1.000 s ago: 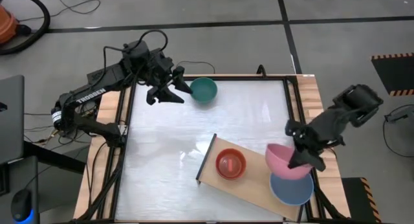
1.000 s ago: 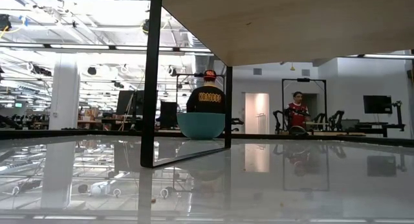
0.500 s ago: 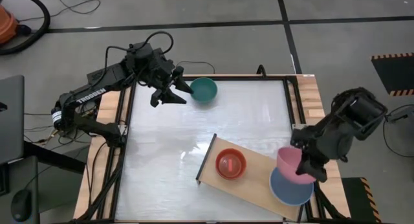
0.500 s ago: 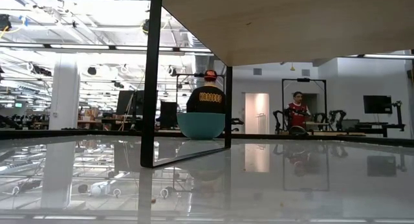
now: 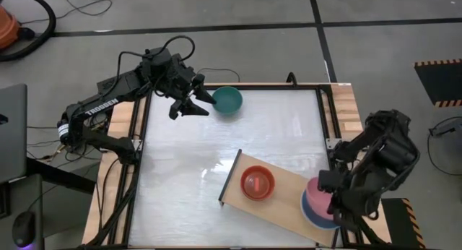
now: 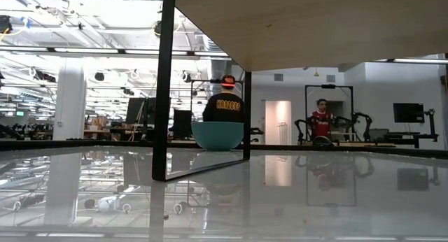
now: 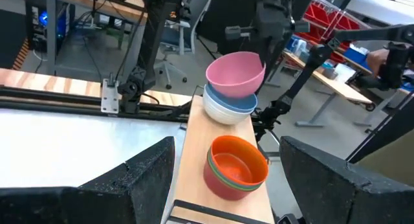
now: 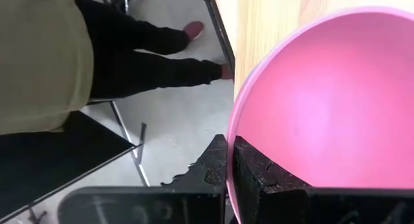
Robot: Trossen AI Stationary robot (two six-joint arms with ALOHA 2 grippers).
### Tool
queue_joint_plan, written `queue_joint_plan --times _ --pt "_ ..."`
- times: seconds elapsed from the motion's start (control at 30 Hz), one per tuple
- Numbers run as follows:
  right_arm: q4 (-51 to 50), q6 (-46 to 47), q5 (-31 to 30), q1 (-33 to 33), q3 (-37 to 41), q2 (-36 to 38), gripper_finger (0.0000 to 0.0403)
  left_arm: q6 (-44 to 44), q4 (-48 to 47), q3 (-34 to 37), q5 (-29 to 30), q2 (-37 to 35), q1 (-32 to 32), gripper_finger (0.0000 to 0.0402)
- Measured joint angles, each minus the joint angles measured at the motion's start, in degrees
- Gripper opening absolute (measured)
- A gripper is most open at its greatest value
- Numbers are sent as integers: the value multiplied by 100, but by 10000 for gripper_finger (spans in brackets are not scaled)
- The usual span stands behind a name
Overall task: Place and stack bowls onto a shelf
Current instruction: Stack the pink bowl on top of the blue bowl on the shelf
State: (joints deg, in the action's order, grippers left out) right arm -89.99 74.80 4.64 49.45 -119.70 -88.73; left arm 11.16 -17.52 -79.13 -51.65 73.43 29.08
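Right gripper (image 5: 333, 192): pressed together on the rim of the pink bowl (image 5: 317, 193), pinching its wall between both fingers, over the shelf's outer end.
Pink bowl: tilted, partly nested in the blue-grey bowl (image 7: 234, 103), which sits in a white bowl (image 7: 223, 112); not yet level in the stack.
Key relation: stack directly under the held bowl; straight down and level, then release.
Shelf (image 5: 285, 199): light-wood board set at a slant on a black frame well above the table, dark edge toward the table's middle, long axis running out to the right arm's corner.
Small bowls (image 5: 257, 183): nested stack with red on top, mid-shelf, apart from the large stack.
Left gripper (image 5: 192, 103): spread wide, empty, high above the table, nearer to the teal bowl (image 5: 227, 100) than the right arm.
Teal bowl: upright near the table's far edge, well apart from the shelf.
Edges: large stack close to the shelf's end and table frame; little margin there.
Open room: bare tabletop (image 5: 281, 131) between teal bowl and shelf.
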Motion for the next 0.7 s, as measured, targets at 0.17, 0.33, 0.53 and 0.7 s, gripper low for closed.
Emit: queue_joint_plan --times 0.17,0.33,0.53,0.7 --pt "-3 65 7 -1 2 -85 31 -2 2 0 109 0 0 263" --pt "-1 286 57 -135 2 -92 88 -29 17 0 146 0 0 263" --pt "-1 326 136 -241 2 -88 178 -46 22 0 146 0 0 263" --pt "53 739 236 -230 1 50 196 -46 -3 0 147 1 0 263"
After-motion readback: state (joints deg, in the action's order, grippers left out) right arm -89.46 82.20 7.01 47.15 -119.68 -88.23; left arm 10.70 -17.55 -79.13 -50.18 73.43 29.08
